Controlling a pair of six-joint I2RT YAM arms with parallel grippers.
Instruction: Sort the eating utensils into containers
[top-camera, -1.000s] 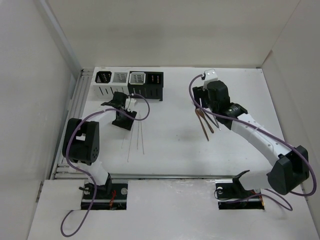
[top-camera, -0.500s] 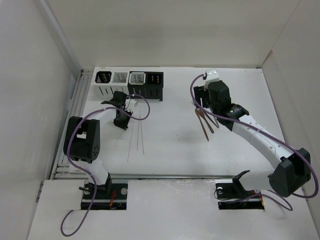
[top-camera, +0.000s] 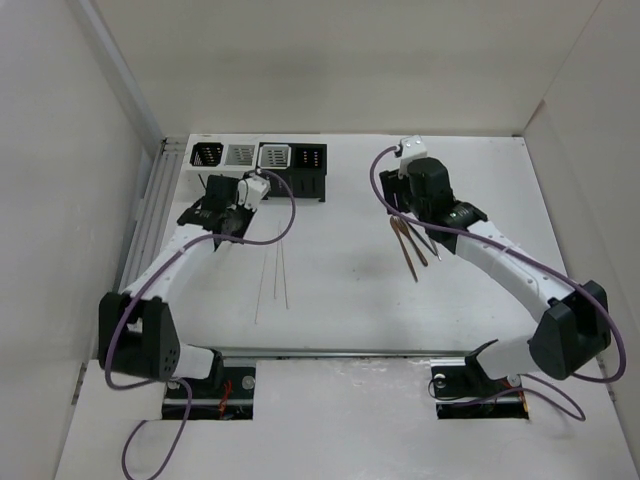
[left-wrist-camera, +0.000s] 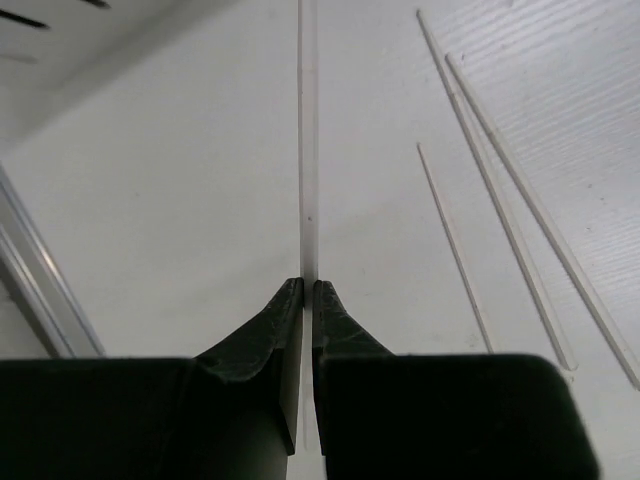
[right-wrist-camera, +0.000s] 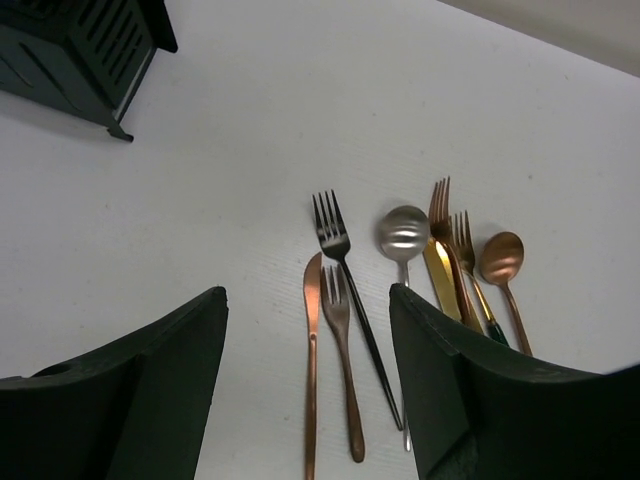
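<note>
My left gripper (left-wrist-camera: 308, 290) is shut on a thin white chopstick (left-wrist-camera: 308, 150), which runs straight out from the fingertips above the table. Three more chopsticks (left-wrist-camera: 490, 190) lie loose on the table to its right. In the top view the left gripper (top-camera: 225, 220) hangs just in front of the row of white and black containers (top-camera: 258, 165). My right gripper (right-wrist-camera: 308, 295) stands open over the metal utensils, holding nothing. Between its fingers lie a copper knife (right-wrist-camera: 311, 370), a copper fork (right-wrist-camera: 342, 370) and a black fork (right-wrist-camera: 345, 270). A silver spoon (right-wrist-camera: 402, 232), gold knife (right-wrist-camera: 440, 275) and copper spoon (right-wrist-camera: 502, 260) lie further right.
White walls enclose the table on the left, back and right. A ribbed rail (top-camera: 150, 220) runs along the left edge. A black caddy (right-wrist-camera: 80, 50) shows at the upper left of the right wrist view. Purple cables loop off both arms.
My left gripper has closed on a chopstick and carried it up and to the left, toward the containers. The right gripper barely moved over the utensils, jaws a little narrower.
</note>
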